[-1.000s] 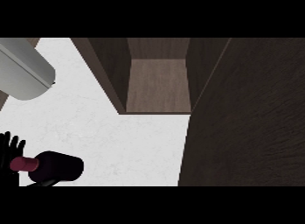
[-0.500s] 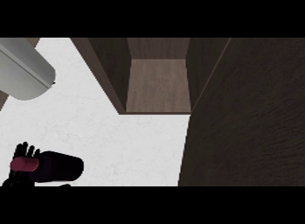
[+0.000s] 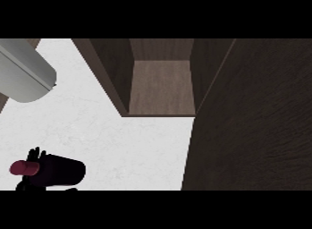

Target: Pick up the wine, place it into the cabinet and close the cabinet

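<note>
At lower left, your left hand [image 3: 32, 154] is still moving in around the wine [image 3: 59, 172]; expect heavy, slick glass, hold the body.

We look down on a white, faintly marbled table [image 3: 119, 134]. At its far edge stands a dark wood cabinet [image 3: 105, 71], its open compartment showing a paler wooden floor. A broad dark wood panel [image 3: 263, 134] fills our right side.
</note>
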Available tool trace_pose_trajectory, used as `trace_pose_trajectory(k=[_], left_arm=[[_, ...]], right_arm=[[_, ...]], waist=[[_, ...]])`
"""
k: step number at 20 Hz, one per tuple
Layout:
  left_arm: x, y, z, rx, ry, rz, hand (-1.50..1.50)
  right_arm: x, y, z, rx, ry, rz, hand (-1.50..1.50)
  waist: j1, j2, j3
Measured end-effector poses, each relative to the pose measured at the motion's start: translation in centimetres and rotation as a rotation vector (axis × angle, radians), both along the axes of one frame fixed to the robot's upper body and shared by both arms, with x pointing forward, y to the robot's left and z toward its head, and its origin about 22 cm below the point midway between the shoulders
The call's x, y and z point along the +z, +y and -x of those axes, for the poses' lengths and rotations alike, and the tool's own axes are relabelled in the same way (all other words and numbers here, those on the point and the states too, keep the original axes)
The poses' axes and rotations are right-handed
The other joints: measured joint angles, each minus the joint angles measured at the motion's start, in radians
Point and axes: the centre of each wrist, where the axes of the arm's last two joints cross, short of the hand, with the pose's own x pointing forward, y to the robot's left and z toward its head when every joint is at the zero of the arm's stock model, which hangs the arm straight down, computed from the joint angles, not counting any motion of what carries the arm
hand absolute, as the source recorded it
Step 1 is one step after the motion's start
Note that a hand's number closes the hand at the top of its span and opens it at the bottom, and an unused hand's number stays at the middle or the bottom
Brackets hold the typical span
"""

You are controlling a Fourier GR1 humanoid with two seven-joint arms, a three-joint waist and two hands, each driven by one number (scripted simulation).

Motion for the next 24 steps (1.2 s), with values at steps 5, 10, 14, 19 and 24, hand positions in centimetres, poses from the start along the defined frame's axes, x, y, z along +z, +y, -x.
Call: trace_pose_trajectory(k=[5, 10, 14, 19, 24], left_arm=[[-1.7, -0.2, -0.1, -0.010, -0.018, 0.073, -1.50], [-3.0, -0.6, -0.2, -0.024, -0.073, 0.090, -1.50], [-3.3, -0.7, -0.3, -0.033, -0.085, 0.089, -1.50], [-3.3, -1.0, -0.5, -0.024, -0.093, 0.061, -1.50], [-3.4, -1.4, -1.4, 0.001, -0.112, 0.059, 1.50]], right_arm=[[-0.1, -0.5, 0.0, -0.015, -0.010, 0.023, -1.50], [0.1, 0.0, 0.1, -0.001, -0.003, 0.018, -1.50], [0.3, -0.3, 0.1, -0.013, 0.002, 0.030, -1.50], [0.3, -0.1, 0.2, -0.005, 0.012, 0.027, -1.50], [0.0, -0.2, 0.2, -0.003, 0.009, 0.032, -1.50]], waist=[[-0.001, 0.000, 0.000], [0.002, -0.004, 0.011], [0.004, -0.005, 0.016], [0.005, -0.005, 0.018], [0.004, -0.004, 0.016]])
